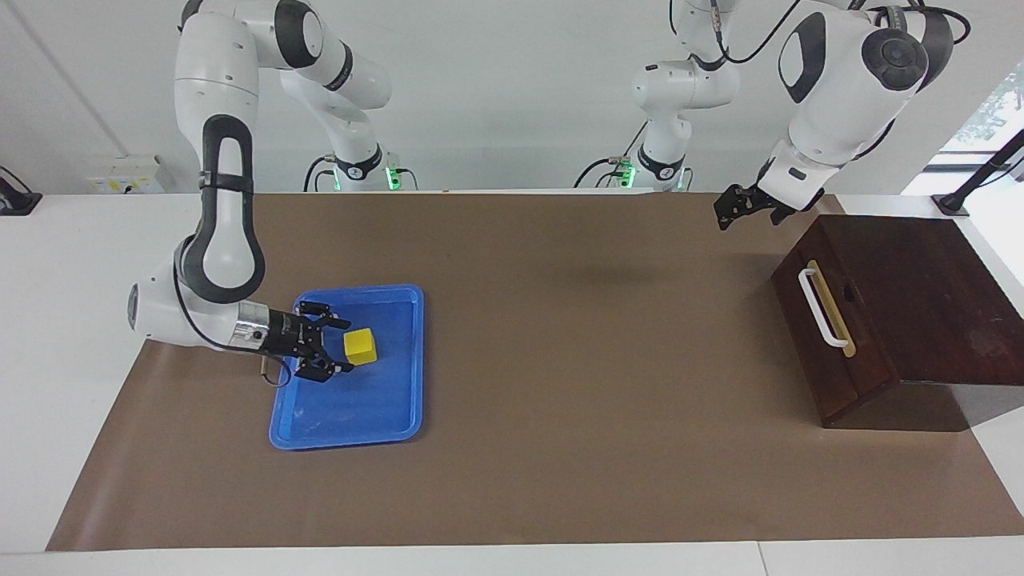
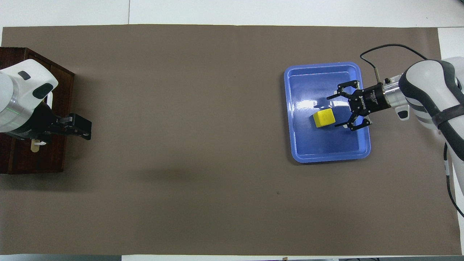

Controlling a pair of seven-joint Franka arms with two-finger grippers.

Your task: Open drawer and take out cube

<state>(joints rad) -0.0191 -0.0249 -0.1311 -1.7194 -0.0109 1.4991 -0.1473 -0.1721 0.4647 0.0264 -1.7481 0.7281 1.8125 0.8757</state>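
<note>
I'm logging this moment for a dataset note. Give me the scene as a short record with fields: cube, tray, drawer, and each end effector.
cube: yellow cube lies in the tray, free of any grip
tray: blue tray toward the right arm's end of the table
drawer: drawer closed, white handle untouched
right end effector: right end effector open, low over the tray beside the cube
left end effector: left end effector open, raised near the wooden box, holding nothing

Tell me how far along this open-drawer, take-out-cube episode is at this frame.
Essentially finished. The cube rests in the blue tray toward the right arm's end of the table, and the drawer sits shut in its dark box. Nothing is in hand: the right gripper is open beside the cube, not touching it, and the left gripper is open above the mat beside the box. Only retreating the arms seems left.
</note>
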